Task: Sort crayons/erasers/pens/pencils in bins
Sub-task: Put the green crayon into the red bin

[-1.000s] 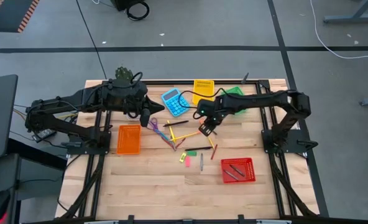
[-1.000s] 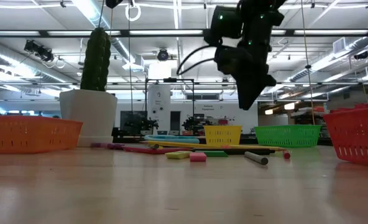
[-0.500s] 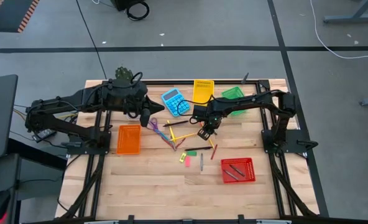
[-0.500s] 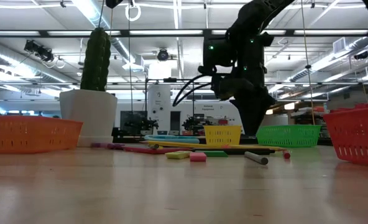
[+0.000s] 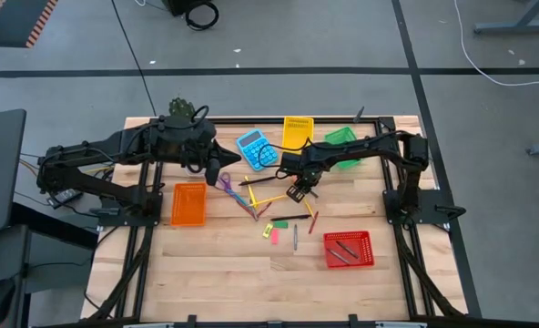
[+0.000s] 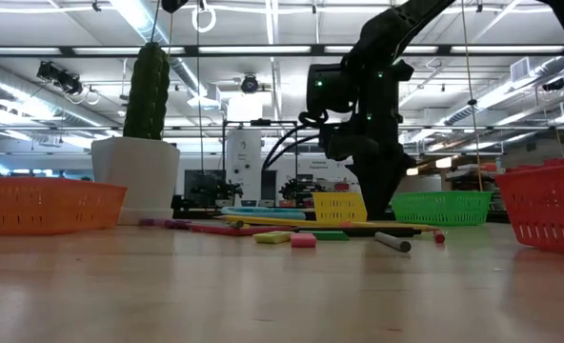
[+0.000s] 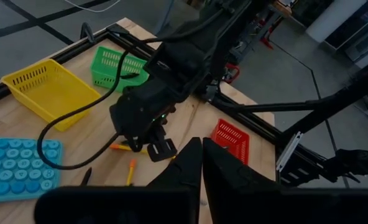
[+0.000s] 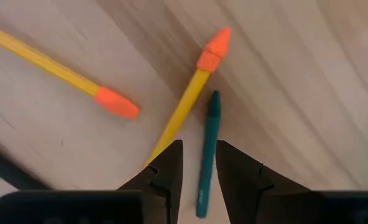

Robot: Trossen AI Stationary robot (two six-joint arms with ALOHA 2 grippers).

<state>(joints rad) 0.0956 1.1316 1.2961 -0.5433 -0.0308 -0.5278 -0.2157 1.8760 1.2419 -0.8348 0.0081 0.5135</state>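
Four mesh bins sit on the wooden desk [image 5: 224, 264]: the orange bin [image 5: 188, 203] toward the left arm's side, the yellow bin [image 5: 297, 131] and green bin [image 5: 341, 138] along the far edge, and the red bin [image 5: 349, 249] near the front on the right arm's side, with dark pens lying in it.

The right gripper [image 5: 298, 191] is low over the middle of the desk, in the loose scatter of sticks. Its fingers [image 8: 165, 168] are parted by a narrow gap and grip nothing. In the right wrist view, a yellow pencil with an orange end [image 8: 187, 102] lies just ahead of the gap, and a dark green stick [image 8: 207, 155] lies just beside it. A second yellow pencil [image 8: 53, 70] lies apart from these.

The left gripper [image 5: 213, 171] hangs above the desk near the purple-handled scissors [image 5: 227, 182]; its fingers [image 7: 187, 165] are pressed together with nothing between them.

More of the scatter lies between the scissors and the red bin: a black pen [image 5: 289, 218], a grey pen [image 5: 295, 239], a pink eraser [image 5: 274, 236] and a green eraser [image 5: 278, 224]. A blue calculator [image 5: 253, 148] lies near the yellow bin, and a potted cactus [image 6: 147, 143] stands at the far corner on the left arm's side.
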